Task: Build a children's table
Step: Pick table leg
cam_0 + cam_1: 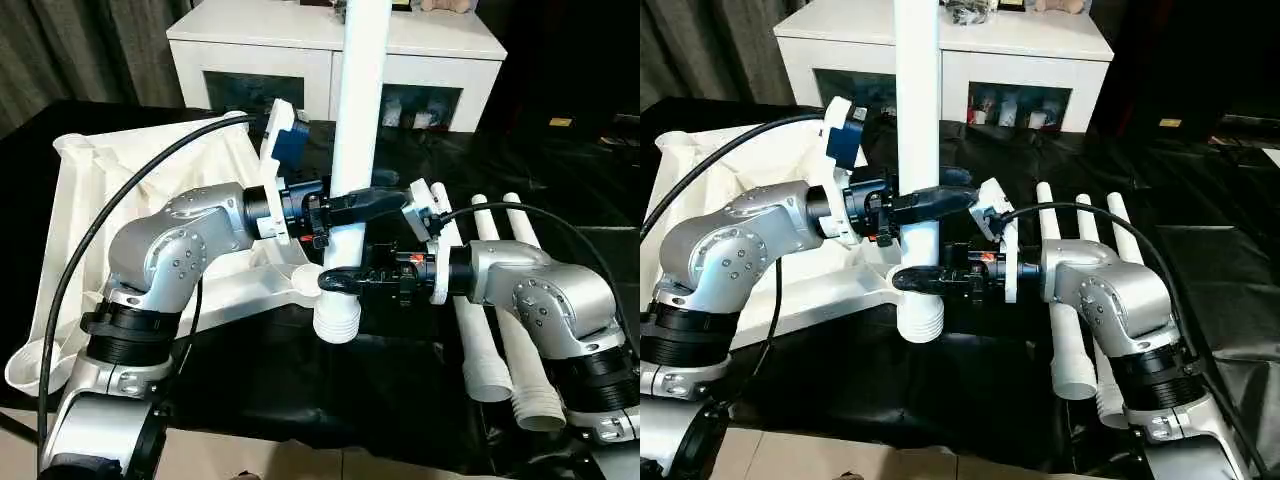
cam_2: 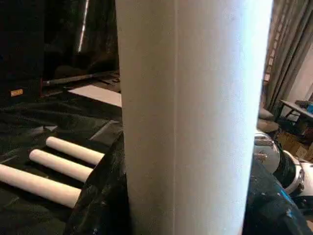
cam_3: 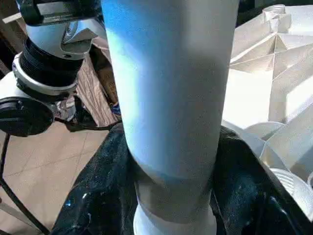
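One white leg stands upright in mid-air, its ribbed lower end hanging just beside a round corner socket of the tabletop. The white tabletop lies underside up on the left, ribs showing. My left gripper is shut on the leg at mid-height. My right gripper clasps the same leg lower down, just above the ribbed end, fingers wrapped around it. In the wrist views the leg sits right between the fingers.
Three more white legs lie side by side on the black cloth to the right, under my right forearm. A white cabinet with glass doors stands behind. The floor edge shows near the bottom.
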Available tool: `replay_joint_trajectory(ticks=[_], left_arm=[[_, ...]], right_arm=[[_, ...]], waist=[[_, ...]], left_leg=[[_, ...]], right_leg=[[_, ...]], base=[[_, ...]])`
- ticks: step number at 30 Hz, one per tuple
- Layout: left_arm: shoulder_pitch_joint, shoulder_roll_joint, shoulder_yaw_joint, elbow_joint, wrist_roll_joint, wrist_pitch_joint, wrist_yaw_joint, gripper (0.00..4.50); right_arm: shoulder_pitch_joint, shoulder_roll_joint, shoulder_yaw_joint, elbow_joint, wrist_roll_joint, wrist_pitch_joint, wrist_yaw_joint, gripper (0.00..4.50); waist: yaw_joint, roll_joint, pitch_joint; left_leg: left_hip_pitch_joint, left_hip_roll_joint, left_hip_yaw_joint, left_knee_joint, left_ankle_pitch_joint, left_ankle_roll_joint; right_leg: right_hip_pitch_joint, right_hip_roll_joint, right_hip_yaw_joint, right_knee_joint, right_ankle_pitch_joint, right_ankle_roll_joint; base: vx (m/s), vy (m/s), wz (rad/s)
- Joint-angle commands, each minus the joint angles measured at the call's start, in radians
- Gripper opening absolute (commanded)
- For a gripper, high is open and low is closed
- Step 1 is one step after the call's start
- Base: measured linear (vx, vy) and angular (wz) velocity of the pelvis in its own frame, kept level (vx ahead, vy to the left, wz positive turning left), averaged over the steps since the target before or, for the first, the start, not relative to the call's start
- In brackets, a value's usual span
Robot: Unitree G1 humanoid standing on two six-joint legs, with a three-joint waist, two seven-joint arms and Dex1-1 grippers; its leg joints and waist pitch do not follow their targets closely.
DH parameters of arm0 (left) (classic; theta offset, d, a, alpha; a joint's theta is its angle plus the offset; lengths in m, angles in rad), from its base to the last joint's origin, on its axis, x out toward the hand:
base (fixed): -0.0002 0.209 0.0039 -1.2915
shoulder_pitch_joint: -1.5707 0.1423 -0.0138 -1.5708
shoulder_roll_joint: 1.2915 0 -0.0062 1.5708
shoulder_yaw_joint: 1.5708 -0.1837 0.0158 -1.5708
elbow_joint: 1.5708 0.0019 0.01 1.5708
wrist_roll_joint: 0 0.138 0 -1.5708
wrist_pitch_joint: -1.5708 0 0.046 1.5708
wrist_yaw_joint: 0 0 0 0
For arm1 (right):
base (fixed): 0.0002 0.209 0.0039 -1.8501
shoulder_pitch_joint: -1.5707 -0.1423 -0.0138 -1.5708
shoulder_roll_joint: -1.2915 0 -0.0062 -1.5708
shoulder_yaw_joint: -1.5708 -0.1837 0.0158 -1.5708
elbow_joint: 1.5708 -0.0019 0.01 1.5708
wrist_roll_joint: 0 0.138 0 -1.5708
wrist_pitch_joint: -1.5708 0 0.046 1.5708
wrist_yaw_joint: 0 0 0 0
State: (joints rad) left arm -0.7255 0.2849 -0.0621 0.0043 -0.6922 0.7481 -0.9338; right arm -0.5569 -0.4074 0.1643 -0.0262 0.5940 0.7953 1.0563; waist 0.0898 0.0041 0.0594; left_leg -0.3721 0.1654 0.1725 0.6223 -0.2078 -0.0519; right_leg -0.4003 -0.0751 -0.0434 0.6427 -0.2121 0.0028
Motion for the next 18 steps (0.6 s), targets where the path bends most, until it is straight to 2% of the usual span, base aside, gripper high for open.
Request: replay_joint_trajectory(ticks=[1,2,5,7,11,18], left_arm=[[-0.011,-0.017,-0.005,-0.042,-0.020,-0.001,-0.011,1.82],[-0.010,-0.017,-0.006,-0.044,-0.021,0.001,-0.014,1.82],[-0.009,-0.020,-0.003,-0.051,-0.034,0.009,-0.019,1.82],[-0.010,-0.020,-0.003,-0.055,-0.040,0.010,-0.023,1.82],[-0.008,-0.021,-0.006,-0.060,-0.047,0.014,-0.031,1.82],[-0.013,-0.014,-0.011,-0.052,-0.039,0.012,-0.041,1.82]], right_arm=[[-0.012,0.013,0.013,-0.009,0.023,0.011,0.016,2.63],[-0.012,0.013,0.014,-0.010,0.025,0.012,0.018,2.63],[-0.016,0.015,0.014,-0.010,0.023,0.010,0.016,3.04],[-0.017,0.018,0.013,-0.008,0.022,0.009,0.013,3.11],[-0.015,0.020,0.017,-0.014,0.021,0.008,0.019,3.31],[-0.018,0.011,0.019,-0.010,0.027,0.011,0.033,2.74]], waist=[[0.002,0.002,-0.075],[0.003,0.002,-0.076],[0.002,0.001,-0.074],[0.003,0.005,-0.075],[0.002,0.003,-0.075],[0.002,0.006,-0.074]], left_leg=[[0.010,0.053,-0.016,-0.069,-0.049,0.026],[0.010,0.053,-0.016,-0.069,-0.047,0.026],[0.010,0.053,-0.016,-0.070,-0.059,0.025],[0.010,0.053,-0.017,-0.069,-0.057,0.025],[0.010,0.053,-0.017,-0.070,-0.059,0.023],[0.010,0.053,-0.017,-0.070,-0.064,0.017]], right_leg=[[0.063,-0.065,0.044,-0.060,0.049,-0.303],[0.064,-0.065,0.044,-0.059,0.054,-0.305],[0.063,-0.065,0.043,-0.061,0.041,-0.305],[0.063,-0.065,0.044,-0.060,0.043,-0.305],[0.063,-0.065,0.043,-0.061,0.040,-0.303],[0.063,-0.064,0.044,-0.062,0.034,-0.300]], base=[[0.000,0.000,0.00],[0.000,0.000,0.00],[0.000,0.000,0.00],[0.000,0.000,0.00],[0.000,0.000,0.00],[0.000,0.000,0.00]])
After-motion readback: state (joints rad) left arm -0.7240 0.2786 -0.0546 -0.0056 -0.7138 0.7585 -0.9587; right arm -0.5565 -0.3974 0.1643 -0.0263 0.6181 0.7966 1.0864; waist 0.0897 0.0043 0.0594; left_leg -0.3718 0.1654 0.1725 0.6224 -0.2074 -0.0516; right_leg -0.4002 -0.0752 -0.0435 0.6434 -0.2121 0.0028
